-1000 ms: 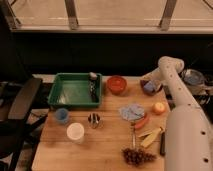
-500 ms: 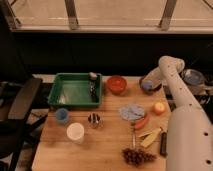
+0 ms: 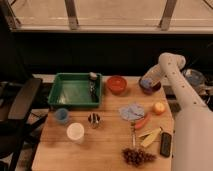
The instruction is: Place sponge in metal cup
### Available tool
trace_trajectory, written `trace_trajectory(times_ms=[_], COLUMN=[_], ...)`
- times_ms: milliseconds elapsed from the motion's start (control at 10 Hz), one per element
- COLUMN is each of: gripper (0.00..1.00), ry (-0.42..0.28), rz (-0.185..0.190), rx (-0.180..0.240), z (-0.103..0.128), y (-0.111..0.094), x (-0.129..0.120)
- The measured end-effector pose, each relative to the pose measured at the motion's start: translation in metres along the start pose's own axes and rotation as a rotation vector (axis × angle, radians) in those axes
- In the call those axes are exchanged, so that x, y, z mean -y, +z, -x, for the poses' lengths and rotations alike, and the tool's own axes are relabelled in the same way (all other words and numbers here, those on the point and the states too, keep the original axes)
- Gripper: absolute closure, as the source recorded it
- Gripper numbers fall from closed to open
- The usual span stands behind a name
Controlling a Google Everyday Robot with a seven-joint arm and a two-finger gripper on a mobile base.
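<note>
Fingers of the gripper (image 3: 148, 83), camera view, are pressing together, having just closed from spread, and appear to be pinching the blue sponge (image 3: 146, 81) inside the dark bowl (image 3: 153, 90) near the worktop's (image 3: 105, 147) far right edge. The grasp is judged made, with lifting coming next. The metal cup (image 3: 93, 119) is standing well apart to the left, just in front of the green tray (image 3: 75, 90), between the white cup (image 3: 75, 131) and the grey-blue cloth (image 3: 131, 111). Bare worktop around it is leaving room for approaching from above.
</note>
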Motion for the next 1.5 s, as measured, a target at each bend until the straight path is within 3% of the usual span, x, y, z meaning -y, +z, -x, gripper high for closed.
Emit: trace_trajectory(times_ms=[200, 400, 700, 900, 1200, 1500], gripper=[1.0, 1.0, 1.0, 1.0, 1.0, 1.0], ry=[-0.085, -0.208, -0.448, -0.603, -0.698, -0.706], rz=[0.009, 0.01, 0.003, -0.006, -0.062, -0.069], rx=[-0.031, -0.007, 0.12, 0.221, 0.341, 0.351], z=[0.012, 0.041, 0.107, 0.17, 0.236, 0.242], y=[-0.032, -0.055, -0.062, -0.07, -0.085, -0.086], x=[0.027, 0.049, 0.076, 0.079, 0.074, 0.076])
